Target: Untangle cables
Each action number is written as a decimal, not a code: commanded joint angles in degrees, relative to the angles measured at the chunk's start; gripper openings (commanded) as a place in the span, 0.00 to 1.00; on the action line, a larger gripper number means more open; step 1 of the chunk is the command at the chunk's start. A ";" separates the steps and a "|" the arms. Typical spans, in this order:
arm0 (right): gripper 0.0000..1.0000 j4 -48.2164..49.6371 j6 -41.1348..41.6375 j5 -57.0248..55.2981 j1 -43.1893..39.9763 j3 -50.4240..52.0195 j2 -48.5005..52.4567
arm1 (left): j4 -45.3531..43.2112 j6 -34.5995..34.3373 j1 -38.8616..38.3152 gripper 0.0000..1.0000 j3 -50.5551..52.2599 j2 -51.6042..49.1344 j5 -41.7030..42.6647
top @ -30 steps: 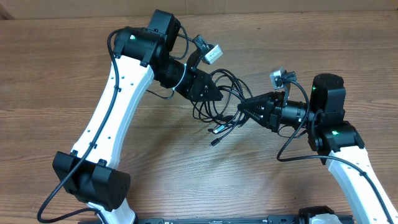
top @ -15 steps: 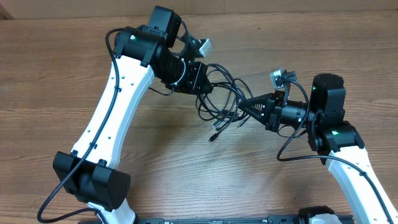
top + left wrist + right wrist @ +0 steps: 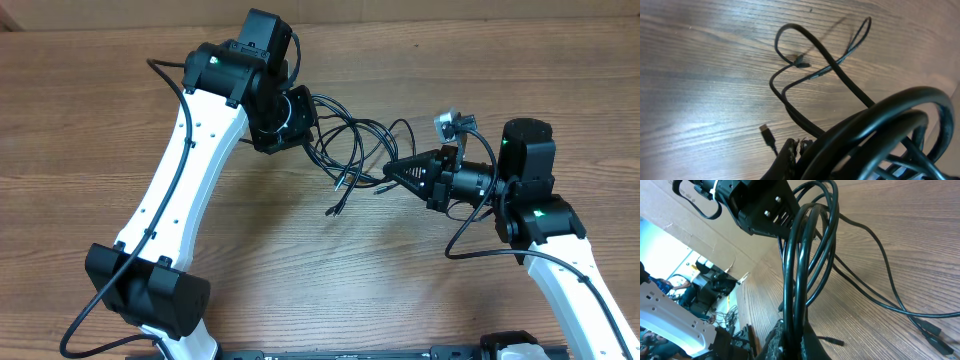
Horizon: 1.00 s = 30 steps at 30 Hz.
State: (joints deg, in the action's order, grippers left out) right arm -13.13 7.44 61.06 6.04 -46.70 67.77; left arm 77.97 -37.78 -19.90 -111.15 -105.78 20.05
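- I am holding the cables (image 3: pixel 350 150) off the bench (image 3: pixel 100 120), strung as a loose bundle of loops between my two hands.
- Right hand (image 3: pixel 392 171): the fingers are together, clamped on several strands. In the right wrist view the strands (image 3: pixel 795 270) are running straight into the fingertips.
- Left hand (image 3: pixel 298 115): it is closed too. The loops are leaving it directly, and in the left wrist view they are crowding the lens as thick arcs (image 3: pixel 900 107). I am judging that it is gripping the same bundle.
- Key relation: from the right hand, the bundle's long axis is running out past the fingertips to the left hand, slanting away from the arm bases. The right hand is pointing along that line and the left mostly down, with the tangle between them.
- The strands are sagging and crossing rather than running taut, so the loops look unresolved.
- The loose plug ends (image 3: pixel 333 210) are hanging on the left hand's side of the right hand and nearer the arm bases, just above the bench or touching it; I cannot tell which.
- The right hand is the closer of the two to those ends.
- Judgement: the next move is turning on that hand-to-hand line. Drawing the hands apart along it should open the loops, but a crossing could cinch instead.
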 commanded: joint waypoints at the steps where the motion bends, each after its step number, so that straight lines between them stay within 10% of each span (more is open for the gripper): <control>1: 0.04 -0.09 -0.46 0.24 0.00 -0.55 -0.76 | -0.22 -7.61 0.09 0.04 -1.18 0.57 -4.20; 16: 0.18 -0.07 -0.46 0.24 0.00 -0.57 -0.76 | -0.11 4.17 -0.02 0.04 -1.18 0.57 -8.68; 24: 0.51 -0.07 -0.46 0.22 0.00 -0.55 -0.76 | -0.20 17.49 -0.07 0.04 -1.18 0.57 -8.11; 28: 1.00 -0.07 -0.46 -0.07 0.00 -0.57 -0.76 | -0.07 26.18 -0.07 0.04 -1.18 0.57 -2.80; 30: 1.00 -0.09 -0.46 -0.20 0.00 -0.57 -0.76 | -0.02 34.01 -0.07 0.04 -1.18 0.57 4.81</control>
State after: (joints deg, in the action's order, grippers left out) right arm -13.30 7.31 61.04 6.04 -46.70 67.77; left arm 78.00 -17.69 -19.90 -111.15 -105.78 14.57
